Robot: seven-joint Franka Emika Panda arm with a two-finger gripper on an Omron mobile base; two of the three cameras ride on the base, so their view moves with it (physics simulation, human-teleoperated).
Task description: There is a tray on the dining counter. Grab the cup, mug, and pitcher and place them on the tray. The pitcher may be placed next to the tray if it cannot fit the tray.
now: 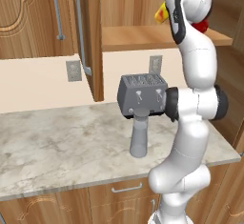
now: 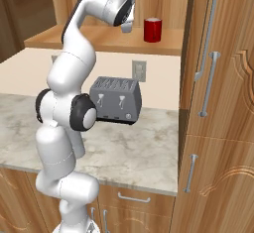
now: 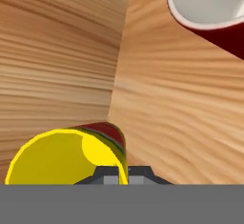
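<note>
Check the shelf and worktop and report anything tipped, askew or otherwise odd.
The yellow cup held above the wooden shelf leans over, with the hand shut on its rim. The red mug stands upright beside it. On the marble worktop, the grey pitcher and toaster stand upright. Nothing looks spilled.

No text, label, brand, number or sign can be read anywhere: the cup (image 3: 66,156) carries only a red-orange mark without letters, and the mug (image 2: 153,29), toaster (image 1: 143,95) and pitcher (image 1: 139,135) are plain.
</note>
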